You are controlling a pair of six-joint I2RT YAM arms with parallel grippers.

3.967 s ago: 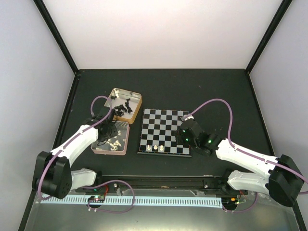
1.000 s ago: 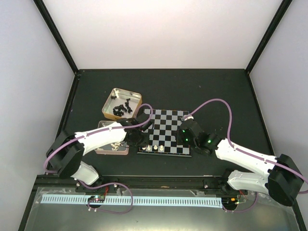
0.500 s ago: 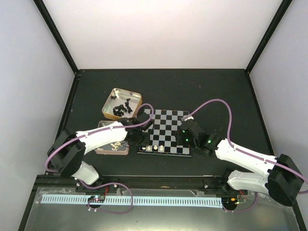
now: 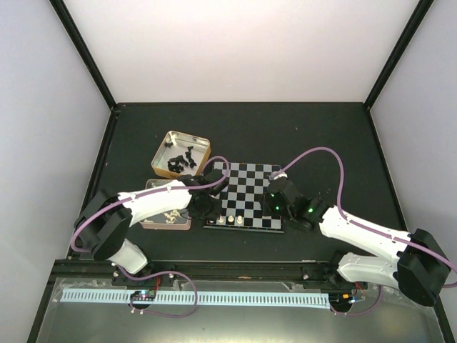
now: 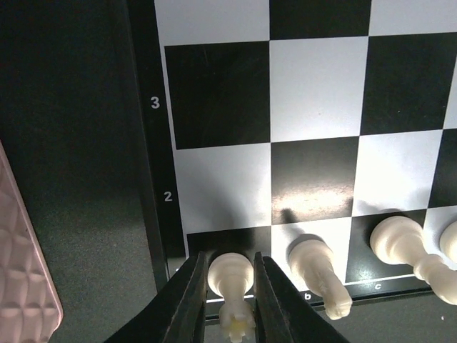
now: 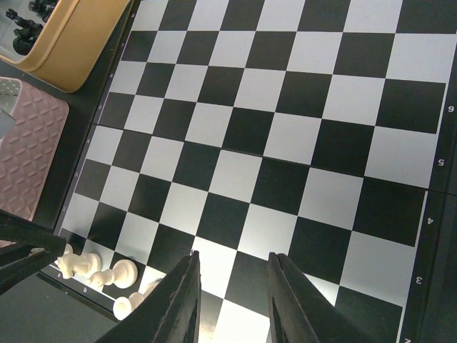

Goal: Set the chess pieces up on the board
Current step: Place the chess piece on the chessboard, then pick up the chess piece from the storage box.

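Top view: the flat board [image 4: 246,193], chequered light grey and black inside a thin dark rim, lies mid-desk [image 4: 307,136] between both arms. A few cream-white pieces [image 4: 230,219] line its near edge. Black pieces [image 4: 178,161] lie heaped in a rounded gold metal tin [image 4: 187,140], with a pink tin [image 4: 153,223] nearer.

Left wrist: the left gripper [image 5: 229,259] has its jaws clamped on a glossy, turned corner piece [image 5: 230,275] standing below the printed 2.

Right wrist: the right gripper [image 6: 233,261] hangs over the shiny squares, jaws apart and empty.
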